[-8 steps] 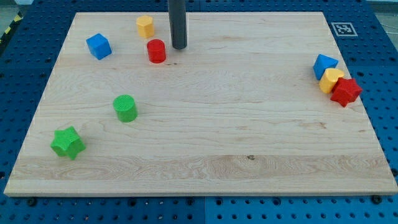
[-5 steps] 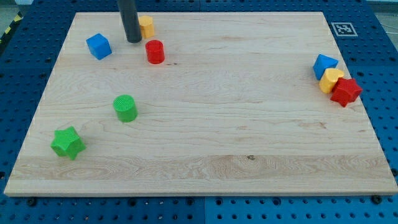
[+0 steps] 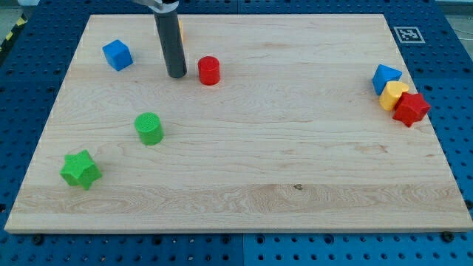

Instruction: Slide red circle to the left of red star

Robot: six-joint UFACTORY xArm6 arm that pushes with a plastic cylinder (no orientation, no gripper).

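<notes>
The red circle (image 3: 209,70) is a short red cylinder on the wooden board, in the upper left-centre. My tip (image 3: 177,75) is just to its left, a small gap apart. The red star (image 3: 411,108) lies at the far right edge, touching a yellow block (image 3: 392,94) and close to a blue block (image 3: 385,77) above it. The red circle is far to the left of the red star.
A blue cube (image 3: 117,55) sits at upper left. A yellow block (image 3: 179,28) is mostly hidden behind the rod. A green cylinder (image 3: 149,128) and a green star (image 3: 80,169) lie at lower left. A marker tag (image 3: 405,34) is at the board's top right corner.
The tip swung from the right of the red circle round its top to its left side, then moved down and right. The red circle has slid rightward and slightly down.
</notes>
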